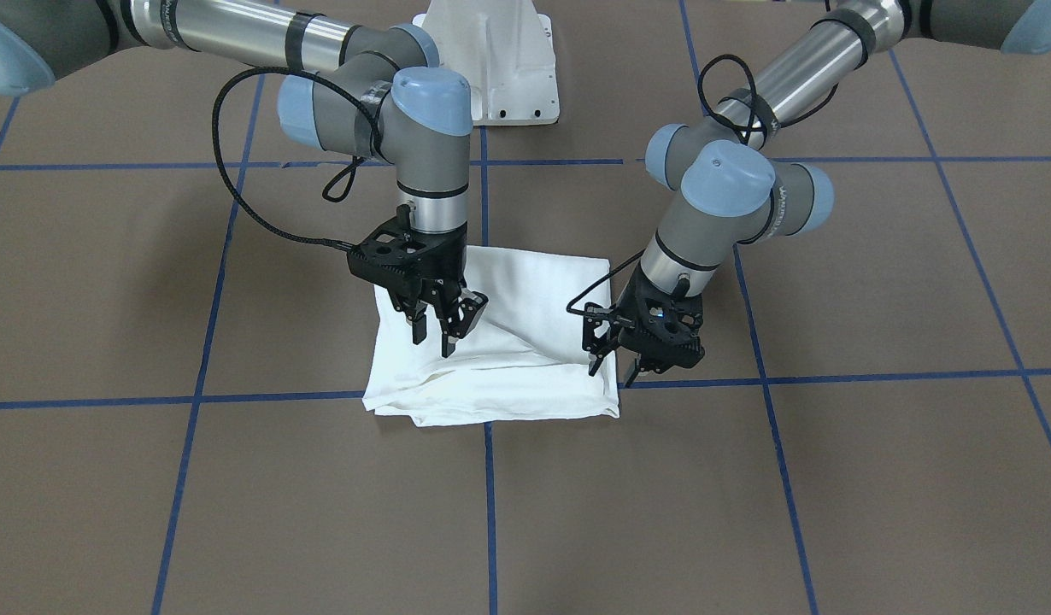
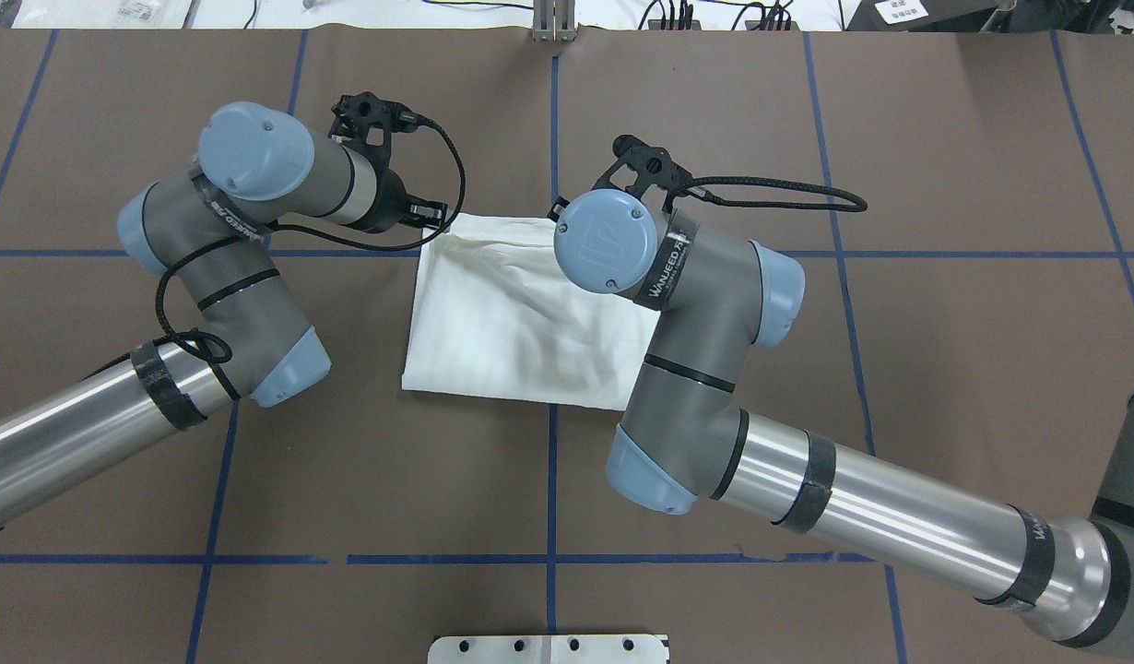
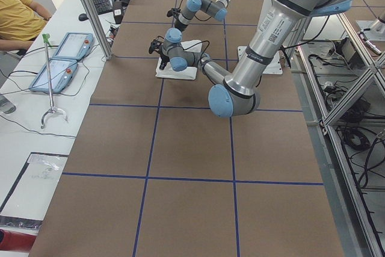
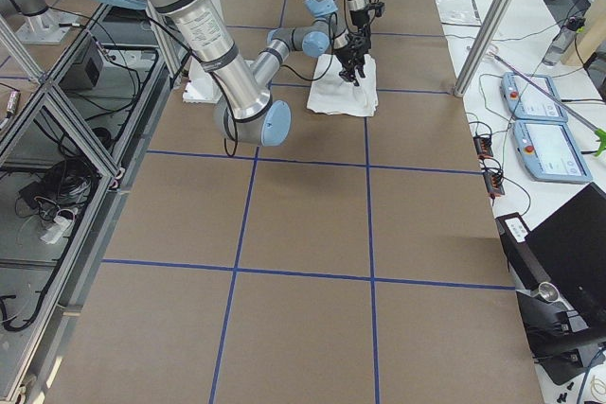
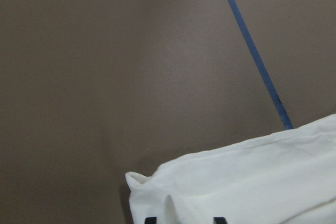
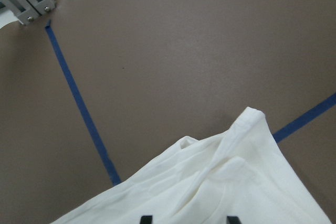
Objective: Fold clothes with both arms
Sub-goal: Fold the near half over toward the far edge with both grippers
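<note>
The clothes, one white shirt (image 1: pixel 508 342), lie folded into a rough square in the middle of the brown table (image 1: pixel 833 478), plain side up; the shirt also shows in the overhead view (image 2: pixel 502 323). My right gripper (image 1: pixel 433 335) hangs open just above the shirt's right half, nothing between its fingers. My left gripper (image 1: pixel 612 371) stands open, low at the shirt's far left corner. Both wrist views show black fingertips (image 5: pixel 150 219) (image 6: pixel 145 219) set apart over white cloth (image 5: pixel 252 182) (image 6: pixel 220 192). Printed text is visible on the arms.
Blue tape lines (image 1: pixel 491 495) grid the table. The white pedestal base (image 1: pixel 491 60) stands behind the shirt. Both elbows (image 2: pixel 281 369) (image 2: pixel 650 470) hang over the robot-side half. Off the far edge are an aluminium post (image 6: pixel 26 3), teach pendants (image 3: pixel 60 58) and a seated person (image 3: pixel 18 16).
</note>
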### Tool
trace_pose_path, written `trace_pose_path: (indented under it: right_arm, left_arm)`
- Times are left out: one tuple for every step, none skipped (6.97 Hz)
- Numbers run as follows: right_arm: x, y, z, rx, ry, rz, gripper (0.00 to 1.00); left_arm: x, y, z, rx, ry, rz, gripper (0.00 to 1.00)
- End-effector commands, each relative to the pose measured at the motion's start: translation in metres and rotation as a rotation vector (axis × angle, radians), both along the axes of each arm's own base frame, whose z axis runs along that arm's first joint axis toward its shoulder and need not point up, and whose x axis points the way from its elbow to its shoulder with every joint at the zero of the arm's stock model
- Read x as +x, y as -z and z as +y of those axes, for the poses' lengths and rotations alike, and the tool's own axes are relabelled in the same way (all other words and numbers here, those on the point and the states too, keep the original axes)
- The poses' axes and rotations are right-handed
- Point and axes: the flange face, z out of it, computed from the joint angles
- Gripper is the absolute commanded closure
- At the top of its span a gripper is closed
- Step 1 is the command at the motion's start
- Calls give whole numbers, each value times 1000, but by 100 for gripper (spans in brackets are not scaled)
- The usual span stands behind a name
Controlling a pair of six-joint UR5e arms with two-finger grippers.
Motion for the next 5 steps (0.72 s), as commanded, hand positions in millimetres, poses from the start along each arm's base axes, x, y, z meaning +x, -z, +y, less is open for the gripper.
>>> trace_pose_path:
  right_arm:
    - [-21, 12, 24, 2, 55, -14, 0]
    - [-44, 1, 39, -10, 84, 10, 0]
    - [-61, -13, 50, -13, 109, 47, 0]
    - [-75, -18, 40, 8, 119, 100, 0]
    - [-78, -20, 17, 36, 115, 130, 0]
  left_arm:
    - [-37, -20, -17, 82, -90, -37, 0]
    - [-37, -19, -17, 81, -91, -36, 0]
    - [-37, -21, -17, 78, -90, -36, 0]
    - [-39, -21, -17, 76, -87, -35, 0]
    - [-39, -21, -17, 75, -87, -35, 0]
